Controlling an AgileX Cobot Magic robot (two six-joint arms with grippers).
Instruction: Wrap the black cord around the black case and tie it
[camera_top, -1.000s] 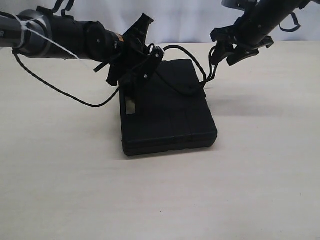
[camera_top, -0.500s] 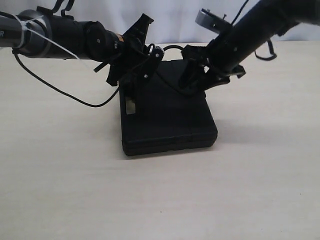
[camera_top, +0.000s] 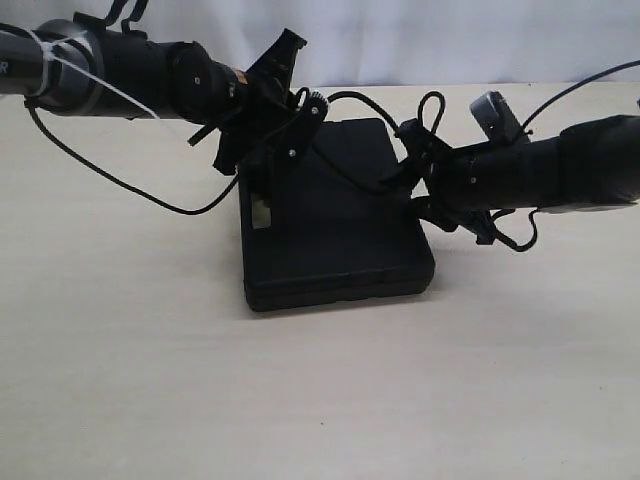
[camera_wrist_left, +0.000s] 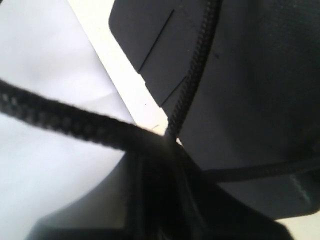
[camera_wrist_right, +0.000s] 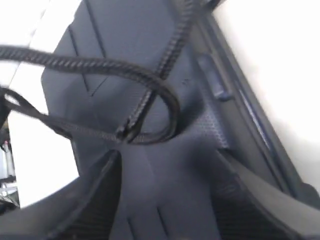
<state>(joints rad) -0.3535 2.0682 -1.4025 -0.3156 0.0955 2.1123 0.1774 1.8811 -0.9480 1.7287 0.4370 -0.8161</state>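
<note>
The black case (camera_top: 340, 235) lies flat in the middle of the table. The black cord (camera_top: 352, 98) arcs from my left gripper (camera_top: 265, 195) over the case's far edge, and another stretch crosses the lid. In the left wrist view the braided black cord (camera_wrist_left: 75, 122) runs into the closed tips of the left gripper (camera_wrist_left: 167, 145), above the black case (camera_wrist_left: 250, 90). My right gripper (camera_top: 408, 170) is low at the case's right edge. Its fingers (camera_wrist_right: 95, 200) are half open. A loop of black cord (camera_wrist_right: 165, 100) rises over the black case (camera_wrist_right: 125, 40) at the right gripper's fingers.
A thin black robot cable (camera_top: 120, 180) sags from the left arm and rises again to the left gripper. Pale tabletop (camera_top: 320, 400) stretches in front of the case. A white wall backs the table.
The right arm swung from high at the back right and dropped low at the case's right edge, lying nearly level. The left arm has not moved.
</note>
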